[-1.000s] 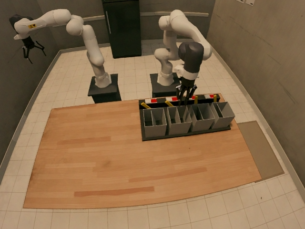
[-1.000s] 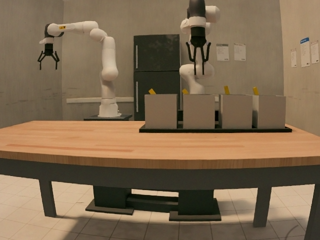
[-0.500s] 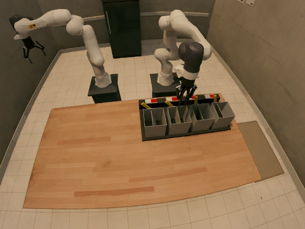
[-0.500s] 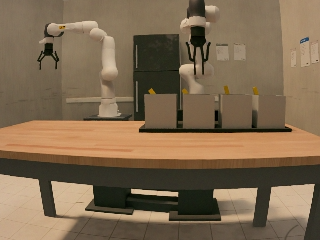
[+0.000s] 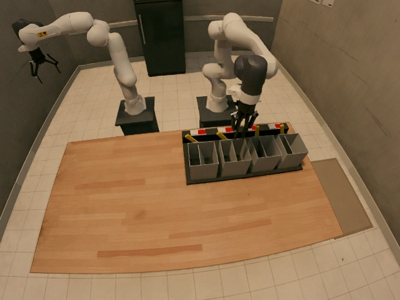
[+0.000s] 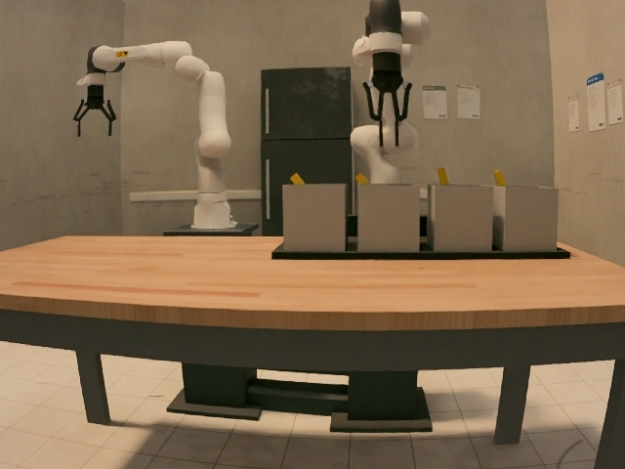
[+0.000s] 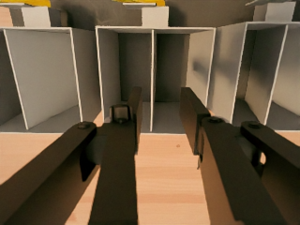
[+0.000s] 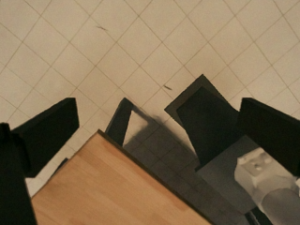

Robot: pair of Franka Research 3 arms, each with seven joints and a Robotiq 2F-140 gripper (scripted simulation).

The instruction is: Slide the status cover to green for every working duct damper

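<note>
grey boxes (image 5: 204, 171) (image 6: 314, 217), four in a row, are carried on the desk (image 5: 129, 209) (image 6: 201, 277) (image 7: 164, 187) (image 8: 108, 187) at right of the top view. yellow levers (image 5: 191, 138) (image 6: 297, 178) are seen tilted on the left two, more upright on the right two. red is shown along the status strip (image 5: 211, 131). above the row, the left pincer (image 5: 239, 137) (image 6: 389, 144) (image 7: 160, 101) is parted narrowly, nothing gripped; at upper left, the right pincer (image 5: 50, 77) (image 6: 94, 134) (image 8: 158, 112) is spread wide.

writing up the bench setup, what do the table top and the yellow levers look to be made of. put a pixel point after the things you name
The table top (image 5: 139, 200) (image 6: 303, 282) looks like satin-finished wood, from its grain and joined strips. The yellow levers (image 5: 257, 130) (image 6: 442, 176) could be matte plastic or painted metal; their even colour leaves it open.
</note>
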